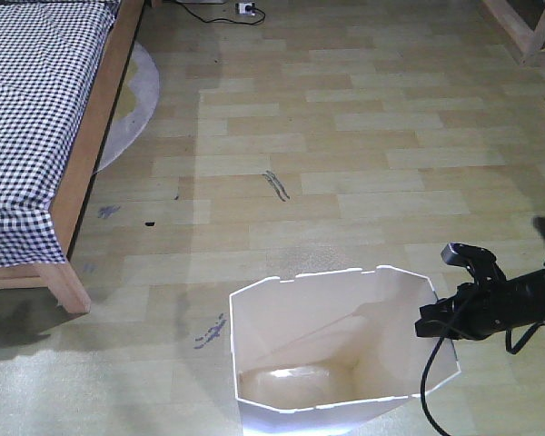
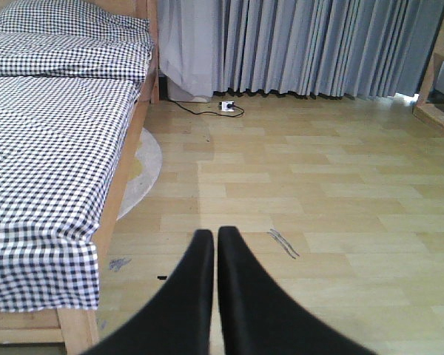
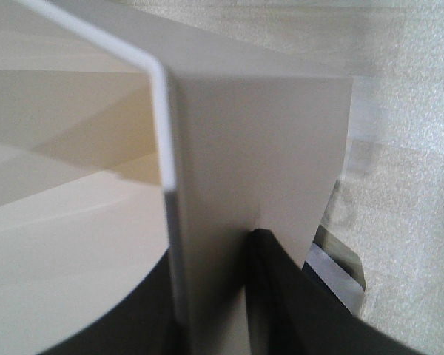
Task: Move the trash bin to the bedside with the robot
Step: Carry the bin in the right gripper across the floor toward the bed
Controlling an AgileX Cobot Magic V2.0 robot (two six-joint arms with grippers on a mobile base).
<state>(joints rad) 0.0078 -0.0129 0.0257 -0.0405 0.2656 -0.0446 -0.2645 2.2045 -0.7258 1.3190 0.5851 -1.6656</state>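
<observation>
Right claw [image 1: 439, 320] was clamped on the bin [image 1: 327, 350] rim, one finger inside the thin wall and one outside. That wall looked flexy, so I'd drag it slow and low rather than lift, or it might buckle or slip out. Left claw [image 2: 215, 235] was pinched together on nothing.

Bin stood upright, its body just left of the right claw. Bed [image 1: 36, 118] was well off to the left and ahead. Floor [image 1: 363, 145] between them looked smooth, a few scuffs, with a grey rug [image 1: 132, 100] by the bed. Curtains [image 2: 303, 44] and a power strip [image 1: 246, 8] sat far ahead.
</observation>
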